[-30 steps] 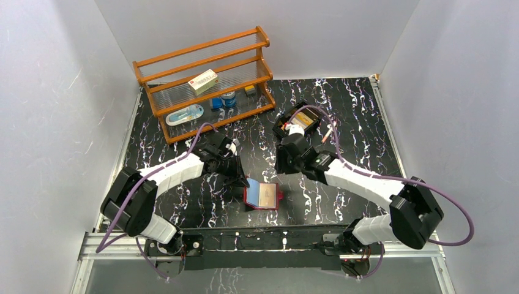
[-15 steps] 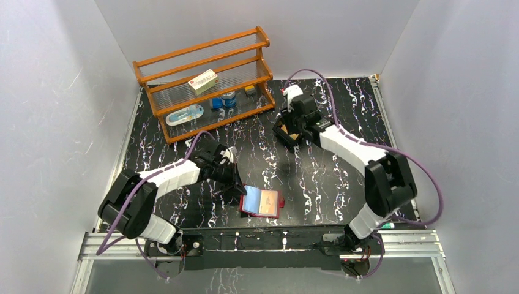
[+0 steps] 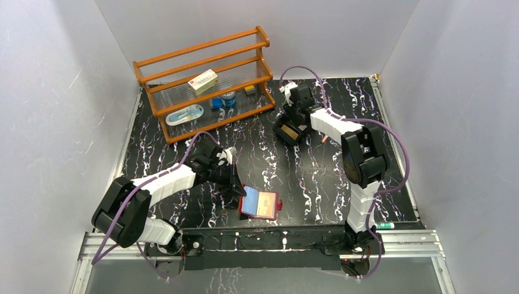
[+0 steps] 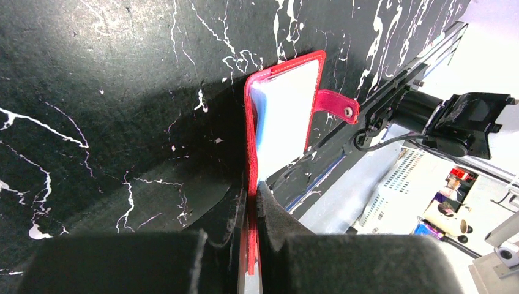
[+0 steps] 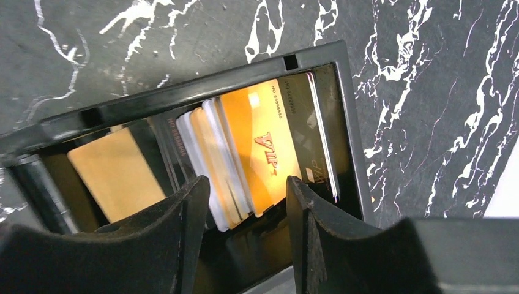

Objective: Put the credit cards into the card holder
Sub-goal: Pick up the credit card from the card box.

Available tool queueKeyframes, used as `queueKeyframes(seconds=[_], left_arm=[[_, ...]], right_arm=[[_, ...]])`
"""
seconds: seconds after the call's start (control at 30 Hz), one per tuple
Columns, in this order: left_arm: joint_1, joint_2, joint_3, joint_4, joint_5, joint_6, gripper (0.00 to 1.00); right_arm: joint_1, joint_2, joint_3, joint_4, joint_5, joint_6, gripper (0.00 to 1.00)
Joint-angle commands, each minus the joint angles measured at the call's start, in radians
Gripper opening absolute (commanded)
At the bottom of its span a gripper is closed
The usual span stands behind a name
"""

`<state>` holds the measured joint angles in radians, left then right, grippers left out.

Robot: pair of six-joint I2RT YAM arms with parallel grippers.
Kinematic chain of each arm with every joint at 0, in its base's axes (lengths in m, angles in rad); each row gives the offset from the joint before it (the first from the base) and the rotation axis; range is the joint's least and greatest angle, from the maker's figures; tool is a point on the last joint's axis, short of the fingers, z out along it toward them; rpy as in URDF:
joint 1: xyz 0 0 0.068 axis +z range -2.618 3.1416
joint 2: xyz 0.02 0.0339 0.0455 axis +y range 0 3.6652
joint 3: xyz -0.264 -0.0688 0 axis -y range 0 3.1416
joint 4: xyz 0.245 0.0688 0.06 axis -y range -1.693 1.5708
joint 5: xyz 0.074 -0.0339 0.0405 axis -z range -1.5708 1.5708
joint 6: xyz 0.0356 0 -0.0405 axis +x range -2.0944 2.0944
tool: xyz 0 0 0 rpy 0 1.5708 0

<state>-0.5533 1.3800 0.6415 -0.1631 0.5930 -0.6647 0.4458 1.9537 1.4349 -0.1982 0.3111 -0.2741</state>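
Observation:
The card holder (image 3: 262, 204) is a red wallet lying open near the table's front edge, with a snap tab (image 4: 335, 101) on its far side. My left gripper (image 3: 240, 191) is shut on its left edge, and the red edge (image 4: 251, 184) sits pinched between the pads in the left wrist view. The credit cards (image 5: 257, 153), orange, gold and white, stand fanned in a black tray (image 5: 183, 92) at the back. A single gold card (image 5: 116, 174) lies in the tray's other compartment. My right gripper (image 5: 248, 190) hangs open just over the fanned cards, holding nothing.
A wooden rack (image 3: 205, 86) stands at the back left with a cream box (image 3: 202, 80) on its middle shelf and small items below. The black tray (image 3: 292, 130) sits right of the rack. A thin stick (image 3: 322, 139) lies beside the tray.
My right arm swung from the table's middle back to the tray, and its jaws spread wider. My left gripper drew the card holder slightly nearer the front edge.

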Motion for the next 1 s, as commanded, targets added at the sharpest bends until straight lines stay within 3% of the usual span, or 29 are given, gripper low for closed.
queueKeyframes(seconds=[0.0, 0.23, 0.73, 0.97], left_arm=[[0.003, -0.044, -0.016, 0.004, 0.043, 0.012, 0.0], [0.003, -0.051, -0.031, 0.024, 0.047, 0.0, 0.0], [0.003, -0.056, -0.053, 0.036, 0.044, -0.022, 0.0], [0.003, -0.048, -0.053, 0.043, 0.042, -0.03, 0.0]], right_arm=[[-0.021, 0.034, 0.072, -0.02, -0.015, -0.026, 0.58], [-0.024, 0.03, 0.076, -0.019, -0.025, -0.022, 0.57], [-0.052, 0.186, 0.177, -0.124, -0.097, 0.038, 0.58], [-0.062, 0.136, 0.165, -0.133, -0.145, 0.055, 0.39]])
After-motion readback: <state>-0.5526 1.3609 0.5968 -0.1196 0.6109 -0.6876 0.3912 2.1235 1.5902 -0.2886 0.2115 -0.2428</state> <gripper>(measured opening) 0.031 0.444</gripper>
